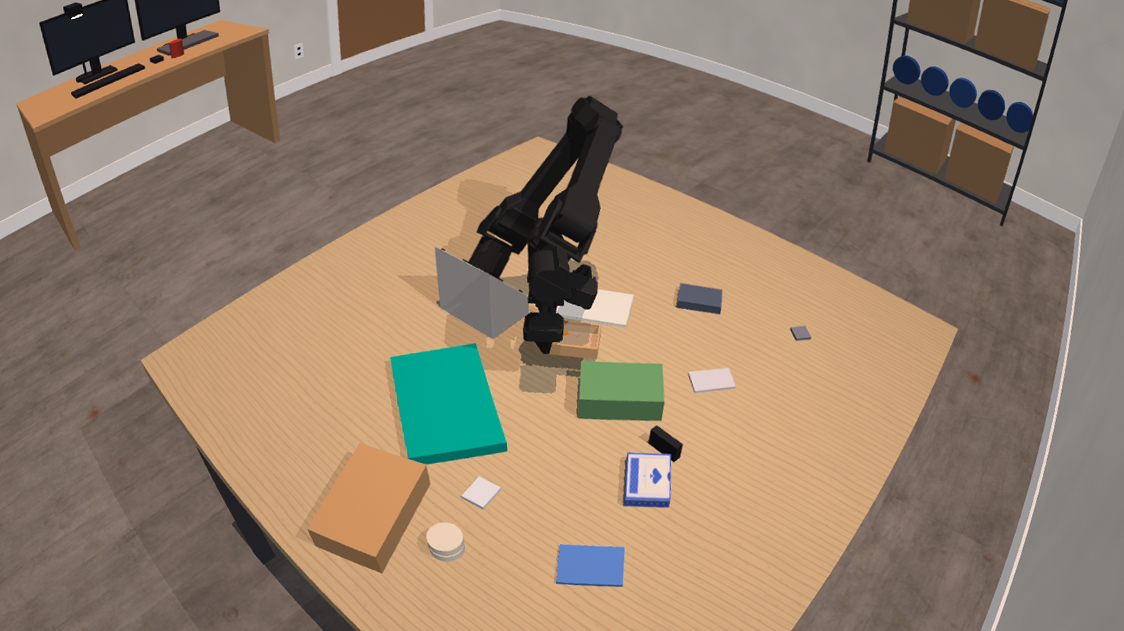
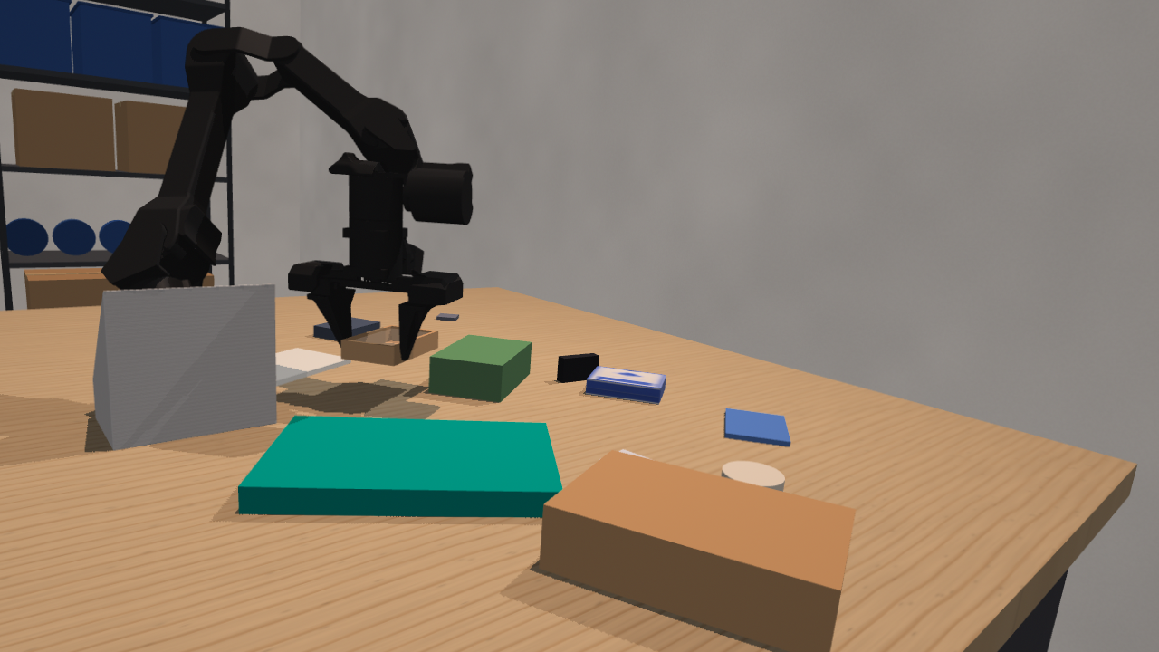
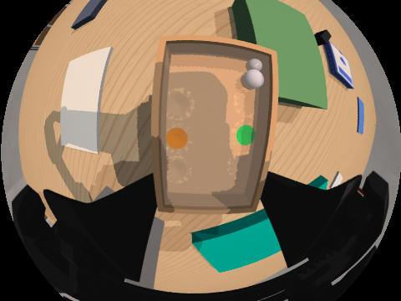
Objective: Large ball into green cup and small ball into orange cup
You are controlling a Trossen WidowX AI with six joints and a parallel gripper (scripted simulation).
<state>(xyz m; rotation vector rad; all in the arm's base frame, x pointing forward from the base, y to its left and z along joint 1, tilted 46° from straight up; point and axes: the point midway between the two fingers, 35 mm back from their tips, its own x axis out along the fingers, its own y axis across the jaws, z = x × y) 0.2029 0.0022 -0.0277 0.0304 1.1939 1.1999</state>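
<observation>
Wooden puzzle [image 3: 214, 125]: a shallow rigid tray that I held just above the table [image 2: 932, 519], roughly level, to the left of the green box [image 2: 479, 366] in the exterior view.
Gripper [image 2: 378, 339]: I had it clamped across the puzzle's width, one finger on each long side wall, the jaws stopped wide on the wood.
Large ball [image 3: 253, 79]: it sat in the far right corner of the tray in the wrist view, outside any cup.
Small ball [image 3: 256, 63]: it touched the large ball, tucked deeper into the same corner.
Green cup [image 3: 246, 134]: it lay on the right side, nearer me than both balls.
Orange cup [image 3: 177, 137]: it lay on the left side, well apart from the balls.
Handling, as I judged it: light and stiff, so the walls took the squeeze without bending; the smooth wood could slip if I tilted sharply.
Hold point: on the side walls, close to the tray's near end.
Balls' behaviour: I expected them to roll freely under the clear cover, so gentle tilts only.
</observation>
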